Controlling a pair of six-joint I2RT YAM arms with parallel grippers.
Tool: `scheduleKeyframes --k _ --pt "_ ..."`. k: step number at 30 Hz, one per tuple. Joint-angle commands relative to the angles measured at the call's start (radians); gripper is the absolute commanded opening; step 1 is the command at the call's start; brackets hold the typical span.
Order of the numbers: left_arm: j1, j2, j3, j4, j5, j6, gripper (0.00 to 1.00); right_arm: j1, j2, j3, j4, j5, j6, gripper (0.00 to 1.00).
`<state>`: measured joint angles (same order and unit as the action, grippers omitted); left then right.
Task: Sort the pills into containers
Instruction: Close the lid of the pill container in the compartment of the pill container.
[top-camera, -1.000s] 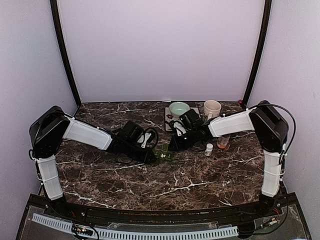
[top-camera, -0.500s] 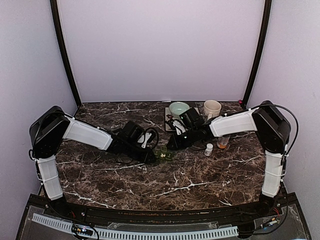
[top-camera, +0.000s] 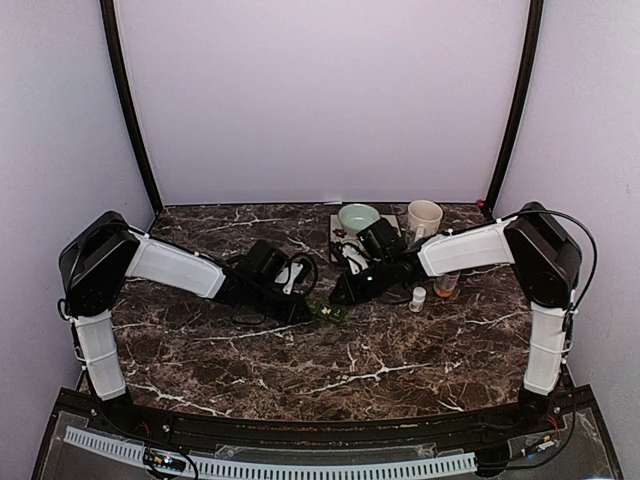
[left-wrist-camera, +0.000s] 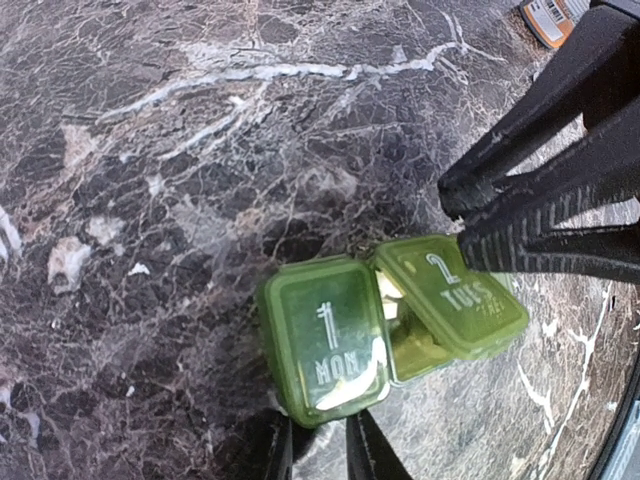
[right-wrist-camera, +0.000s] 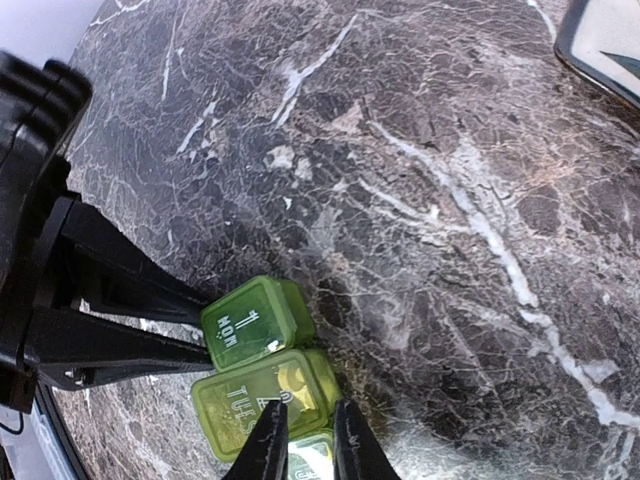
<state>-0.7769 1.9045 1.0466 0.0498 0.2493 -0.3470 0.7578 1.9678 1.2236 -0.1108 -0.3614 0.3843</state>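
Observation:
The containers are one small green pill box lying at the table's middle. Its "1 MON" lid is closed, and its "2 TUES" lid stands tilted ajar. Pale yellow pills show through the TUES lid. My left gripper comes in from the left with its fingers clamped on the MON end of the box. My right gripper hovers over the TUES lid with its fingers nearly together and nothing visible between them. One right fingertip rests on that lid.
Behind the right gripper stand a pale green bowl on a light tray and a cream mug. An amber bottle and a small white cap sit to the right of the box.
My right gripper has crept slightly left over the pill box. The left arm and the box have stayed put.

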Motion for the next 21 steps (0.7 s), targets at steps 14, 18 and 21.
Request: scheduleKeyframes --k 14,18,21 --pt "0.005 0.016 0.04 -0.037 -0.01 0.029 0.21 0.02 0.013 0.017 -0.023 -0.035 -0.041 0.36" --pt "0.005 0.02 0.046 -0.036 -0.007 0.031 0.21 0.023 0.024 0.022 -0.031 -0.04 -0.044 0.4" --pt "0.005 0.024 0.048 -0.037 -0.004 0.031 0.21 0.022 0.03 0.023 -0.031 -0.044 -0.046 0.43"
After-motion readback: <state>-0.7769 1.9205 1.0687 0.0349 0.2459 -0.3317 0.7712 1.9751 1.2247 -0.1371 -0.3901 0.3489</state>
